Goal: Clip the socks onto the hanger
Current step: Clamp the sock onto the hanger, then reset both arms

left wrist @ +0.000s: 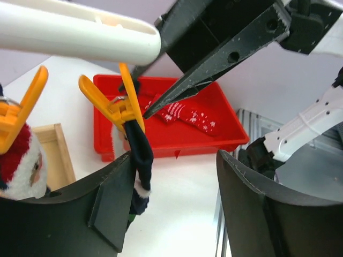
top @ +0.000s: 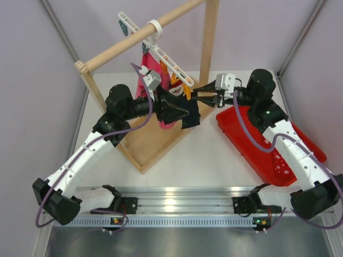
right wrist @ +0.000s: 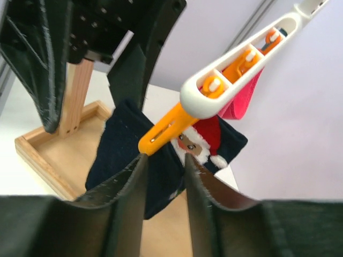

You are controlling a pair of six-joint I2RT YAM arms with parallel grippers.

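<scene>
Dark sock pinned at the end of the white hanger

The hanger is a slim white plastic bar, slanting, hung by its white ring hook over the wooden rail, with a row of orange and yellow clips beneath it. The sock is small and navy, almost black. Its top edge is pinched in the yellow clip at the bar's outer end, and it hangs limp and straight below. The right wrist view shows a Santa figure with a red hat and white beard on its fabric.
</scene>
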